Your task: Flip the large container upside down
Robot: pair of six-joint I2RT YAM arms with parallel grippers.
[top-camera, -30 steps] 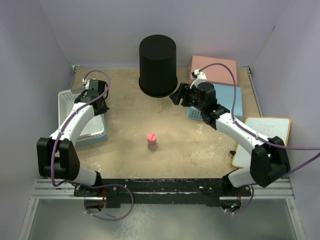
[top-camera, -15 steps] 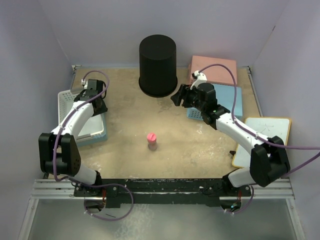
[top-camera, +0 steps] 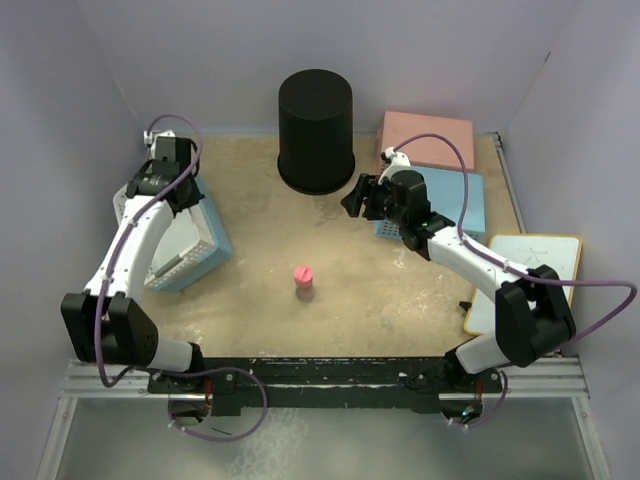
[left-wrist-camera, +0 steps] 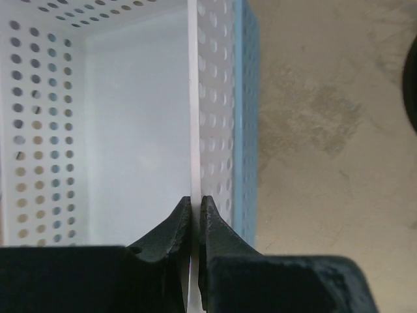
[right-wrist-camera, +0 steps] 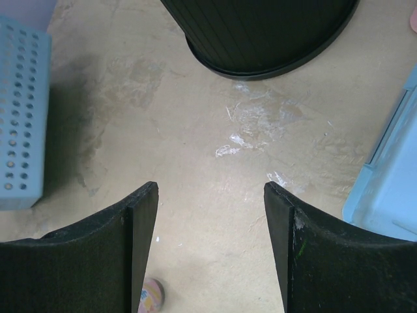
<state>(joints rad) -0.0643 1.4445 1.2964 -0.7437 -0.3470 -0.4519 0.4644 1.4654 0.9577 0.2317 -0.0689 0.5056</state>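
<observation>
- Black bin [top-camera: 315,130] standing at top centre of overhead frame, against back wall; wide rimmed end sitting down on table [top-camera: 250,290], narrow closed end facing up
- Right gripper [right-wrist-camera: 210,215] hovering just right of bin's rim, fingers spread wide, gripping nothing; bin's rim showing at top of wrist view
- Left gripper [left-wrist-camera: 195,208] working at upper left of overhead frame, fingers pressed together, pinching thin wall of white basket [left-wrist-camera: 130,130]
- White basket nesting inside blue basket [left-wrist-camera: 246,130], pair tilting
- Small pink object [top-camera: 303,281] standing mid-table, well apart from both grippers
</observation>
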